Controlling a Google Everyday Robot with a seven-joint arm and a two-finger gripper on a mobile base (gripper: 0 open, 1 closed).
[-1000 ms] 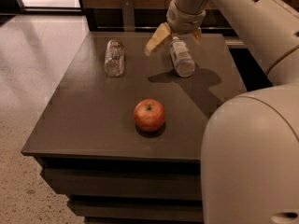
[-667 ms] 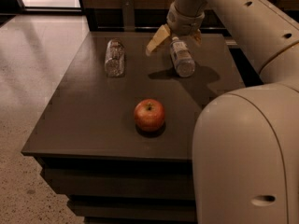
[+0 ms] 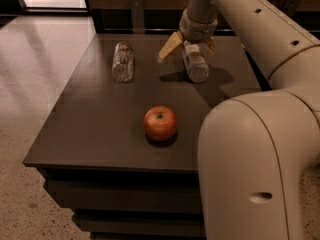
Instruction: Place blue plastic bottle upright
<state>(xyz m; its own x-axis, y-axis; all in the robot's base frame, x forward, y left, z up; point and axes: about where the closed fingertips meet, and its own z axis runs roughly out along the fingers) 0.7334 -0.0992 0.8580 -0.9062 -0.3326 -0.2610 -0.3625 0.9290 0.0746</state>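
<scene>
The blue plastic bottle [image 3: 194, 63], clear with a pale label, lies on its side at the back right of the dark table [image 3: 90, 129]. My gripper [image 3: 189, 46] is right over its far end. The yellowish fingers [image 3: 169, 47] are spread open, one on each side of the bottle. I cannot tell whether they touch it. The bottle's far end is hidden under the gripper.
A label-less crinkled clear bottle [image 3: 123, 61] lies on its side at the back left. A red apple [image 3: 160, 123] sits near the front middle. My arm's bulky body [image 3: 250, 169] covers the table's right front. A dark wall runs behind the table.
</scene>
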